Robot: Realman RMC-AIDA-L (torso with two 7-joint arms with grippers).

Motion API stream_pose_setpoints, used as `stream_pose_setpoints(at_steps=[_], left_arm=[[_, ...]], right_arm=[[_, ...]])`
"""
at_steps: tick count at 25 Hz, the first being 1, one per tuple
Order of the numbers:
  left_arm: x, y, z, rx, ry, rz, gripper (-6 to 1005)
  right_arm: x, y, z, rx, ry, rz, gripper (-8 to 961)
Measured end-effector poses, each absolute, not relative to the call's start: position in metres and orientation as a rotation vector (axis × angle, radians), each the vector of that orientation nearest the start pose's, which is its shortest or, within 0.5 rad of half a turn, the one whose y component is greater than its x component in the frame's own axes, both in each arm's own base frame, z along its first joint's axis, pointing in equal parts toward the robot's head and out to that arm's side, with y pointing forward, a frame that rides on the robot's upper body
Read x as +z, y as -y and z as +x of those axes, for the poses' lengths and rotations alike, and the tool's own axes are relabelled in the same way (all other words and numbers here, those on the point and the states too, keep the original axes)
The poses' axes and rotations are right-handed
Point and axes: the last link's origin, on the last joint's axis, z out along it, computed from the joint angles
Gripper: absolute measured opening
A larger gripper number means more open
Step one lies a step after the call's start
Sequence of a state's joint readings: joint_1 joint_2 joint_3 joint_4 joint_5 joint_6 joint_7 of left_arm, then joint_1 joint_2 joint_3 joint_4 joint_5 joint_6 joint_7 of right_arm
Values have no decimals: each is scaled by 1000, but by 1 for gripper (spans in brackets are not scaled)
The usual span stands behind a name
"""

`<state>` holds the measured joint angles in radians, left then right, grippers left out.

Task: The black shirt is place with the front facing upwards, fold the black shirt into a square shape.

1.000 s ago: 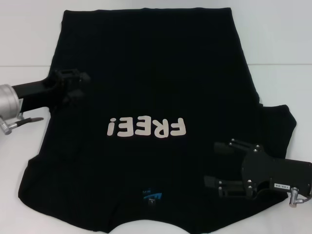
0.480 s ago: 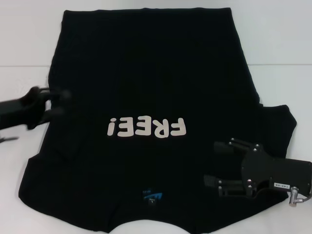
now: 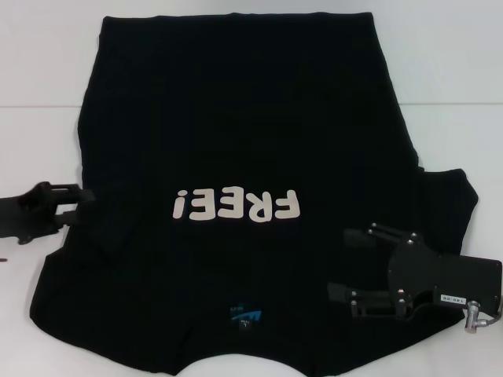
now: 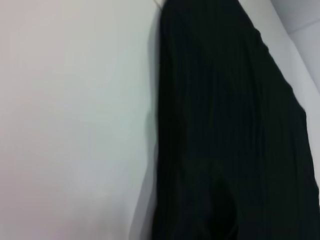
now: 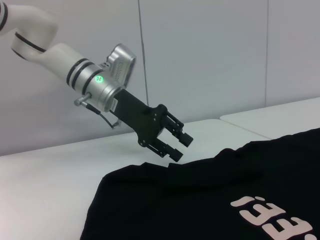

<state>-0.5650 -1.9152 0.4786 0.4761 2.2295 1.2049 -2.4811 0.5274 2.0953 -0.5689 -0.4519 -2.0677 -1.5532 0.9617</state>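
White table (image 3: pixel 456 71), seamed

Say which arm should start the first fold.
Left, probably. The left pincer hangs open at the black shirt's left edge, ready to pinch it. The right pincer hovers open over cloth, inside the edge.

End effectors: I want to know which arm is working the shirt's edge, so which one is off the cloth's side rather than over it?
The left end effector, open at the black shirt's side edge. The right end effector hangs open over the cloth.

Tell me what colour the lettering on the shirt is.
Cream, against the black shirt. The lettering shows best in the head view.
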Motion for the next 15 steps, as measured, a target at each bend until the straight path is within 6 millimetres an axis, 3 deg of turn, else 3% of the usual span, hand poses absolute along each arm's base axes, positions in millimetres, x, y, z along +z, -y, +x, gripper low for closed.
stream_pose_setpoints(at_steps=[15], left_arm=[[45, -364, -348, 795, -2631, 2231, 520]], right_arm=[[-35, -302, 279, 731, -340, -2731, 941]])
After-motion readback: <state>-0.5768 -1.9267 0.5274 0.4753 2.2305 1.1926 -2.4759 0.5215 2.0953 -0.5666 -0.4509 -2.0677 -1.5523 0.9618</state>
